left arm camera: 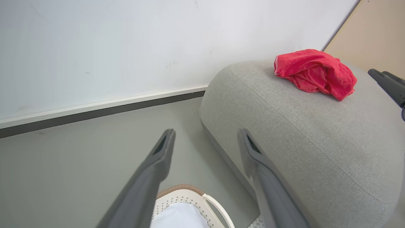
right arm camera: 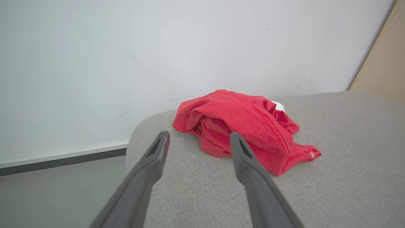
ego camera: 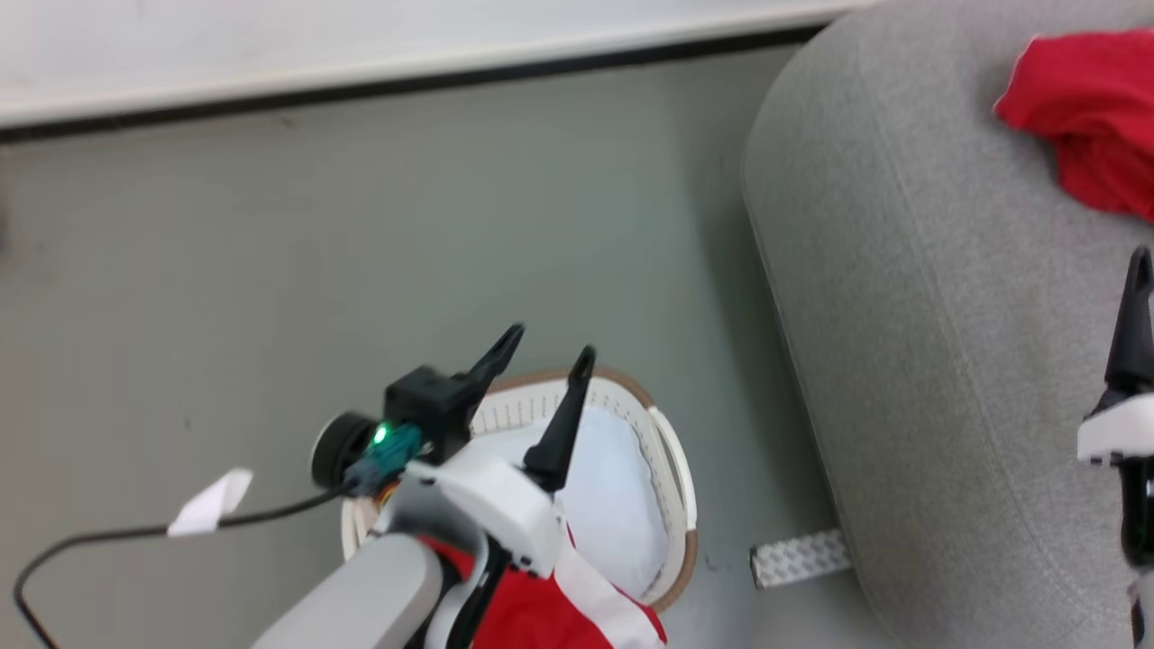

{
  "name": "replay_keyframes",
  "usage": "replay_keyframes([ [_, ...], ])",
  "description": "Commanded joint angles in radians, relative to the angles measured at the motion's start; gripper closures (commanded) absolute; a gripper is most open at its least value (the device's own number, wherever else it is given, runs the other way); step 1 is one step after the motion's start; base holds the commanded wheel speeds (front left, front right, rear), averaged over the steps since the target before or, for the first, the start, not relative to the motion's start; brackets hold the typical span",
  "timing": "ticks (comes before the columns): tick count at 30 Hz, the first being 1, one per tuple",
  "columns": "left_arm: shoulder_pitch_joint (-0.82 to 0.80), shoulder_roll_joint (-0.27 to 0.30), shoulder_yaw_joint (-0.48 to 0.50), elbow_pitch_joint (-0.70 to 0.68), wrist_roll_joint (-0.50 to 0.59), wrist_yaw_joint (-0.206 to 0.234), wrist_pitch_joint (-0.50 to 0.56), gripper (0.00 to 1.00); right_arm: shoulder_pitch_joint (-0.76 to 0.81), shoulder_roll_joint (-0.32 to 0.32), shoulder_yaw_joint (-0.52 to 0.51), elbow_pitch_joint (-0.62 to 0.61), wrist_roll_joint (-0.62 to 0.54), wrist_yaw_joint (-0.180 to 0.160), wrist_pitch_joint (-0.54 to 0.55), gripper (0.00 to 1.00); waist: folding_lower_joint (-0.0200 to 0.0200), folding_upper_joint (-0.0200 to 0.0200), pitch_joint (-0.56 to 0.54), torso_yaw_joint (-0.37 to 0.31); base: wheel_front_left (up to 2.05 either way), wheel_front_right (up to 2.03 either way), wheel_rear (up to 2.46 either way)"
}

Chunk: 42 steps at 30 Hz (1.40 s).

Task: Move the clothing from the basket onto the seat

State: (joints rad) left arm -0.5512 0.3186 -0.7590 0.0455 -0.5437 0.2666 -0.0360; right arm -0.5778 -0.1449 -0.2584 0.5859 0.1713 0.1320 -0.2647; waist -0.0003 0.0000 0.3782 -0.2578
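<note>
Red clothing (ego camera: 527,622) is sitting at the basket's (ego camera: 674,478) 6 o'clock; left pincer (ego camera: 551,342) and right pincer (right arm camera: 199,136) are both hanging apart, empty; dropping straight down, the left one's probably grabbing the pale pad (ego camera: 613,496) or snagging the basket.

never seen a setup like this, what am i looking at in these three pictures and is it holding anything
It is a wheeled robot with two arms, each ending in a two-fingered gripper. The head view looks down from its head; the other two look along each wrist's fingers. The left gripper hangs open over the basket, which holds a pale pad, with a red-and-white garment at its near side. The right gripper is open over the grey seat, where a red garment lies. Neither holds anything.
</note>
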Motion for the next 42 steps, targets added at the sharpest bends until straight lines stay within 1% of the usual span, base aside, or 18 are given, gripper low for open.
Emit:
replay_keyframes([
  [1, 0.046, 0.006, 0.012, 0.01, -0.023, 0.008, -0.031, 0.0, 0.062, 0.009, 0.005, -0.052, -0.001, -0.002, 0.001, 0.0, 0.0003, 0.0, -0.098, 0.029, 0.0, 0.0, 0.0],
  [5, 0.138, 0.024, 0.053, 0.045, -0.063, 0.03, -0.104, 0.0, 0.171, 0.037, 0.015, -0.166, -0.023, -0.002, 0.001, 0.0, 0.0003, 0.0, -0.176, 0.06, 0.0, 0.0, 0.0],
  [10, 0.26, 0.054, 0.106, 0.092, -0.091, 0.059, -0.185, 0.0, 0.272, 0.071, 0.056, -0.243, -0.042, -0.003, 0.001, 0.0, 0.0003, 0.0, -0.243, 0.073, 0.0, 0.0, 0.0],
  [12, 0.303, 0.061, 0.125, 0.112, -0.098, 0.062, -0.207, 0.0, 0.308, 0.084, 0.07, -0.252, -0.032, -0.002, 0.001, 0.0, 0.0003, 0.0, -0.266, 0.079, 0.0, 0.0, 0.0],
  [16, 0.381, 0.052, 0.18, 0.148, -0.113, 0.058, -0.226, 0.0, 0.372, 0.092, 0.088, -0.256, -0.033, -0.003, 0.001, 0.0, 0.0003, 0.0, -0.31, 0.092, 0.0, 0.0, 0.0],
  [20, 0.458, 0.032, 0.266, 0.139, -0.057, 0.053, -0.228, 0.0, 0.433, 0.094, 0.138, -0.243, -0.02, -0.003, 0.001, 0.0, 0.0003, 0.0, -0.349, 0.099, 0.0, 0.0, 0.0],
  [21, 0.458, 0.032, 0.266, 0.139, -0.057, 0.053, -0.228, 0.0, 0.433, 0.094, 0.138, -0.243, -0.02, -0.003, 0.001, 0.0, 0.0003, 0.0, -0.349, 0.099, 0.0, 0.0, 0.0],
  [25, 0.539, -0.001, 0.371, 0.125, 0.004, 0.033, -0.228, 0.0, 0.468, 0.093, 0.197, -0.236, -0.006, -0.002, 0.001, 0.0, 0.0003, 0.0, -0.364, 0.107, 0.0, 0.0, 0.0],
  [31, 0.618, -0.054, 0.493, 0.128, 0.071, -0.025, -0.229, 0.0, 0.488, 0.093, 0.247, -0.229, 0.008, -0.002, 0.001, 0.0, 0.0003, 0.0, -0.375, 0.124, 0.0, 0.0, 0.0],
  [36, 0.635, -0.09, 0.549, 0.14, 0.116, -0.074, -0.229, 0.0, 0.495, 0.093, 0.257, -0.223, 0.012, -0.002, 0.001, 0.0, 0.0003, 0.0, -0.378, 0.141, 0.0, 0.0, 0.0],
  [42, 0.629, -0.13, 0.586, 0.153, 0.16, -0.117, -0.229, 0.0, 0.485, 0.093, 0.262, -0.227, 0.016, -0.002, 0.001, 0.0, 0.0003, 0.0, -0.367, 0.146, 0.0, 0.0, 0.0],
])
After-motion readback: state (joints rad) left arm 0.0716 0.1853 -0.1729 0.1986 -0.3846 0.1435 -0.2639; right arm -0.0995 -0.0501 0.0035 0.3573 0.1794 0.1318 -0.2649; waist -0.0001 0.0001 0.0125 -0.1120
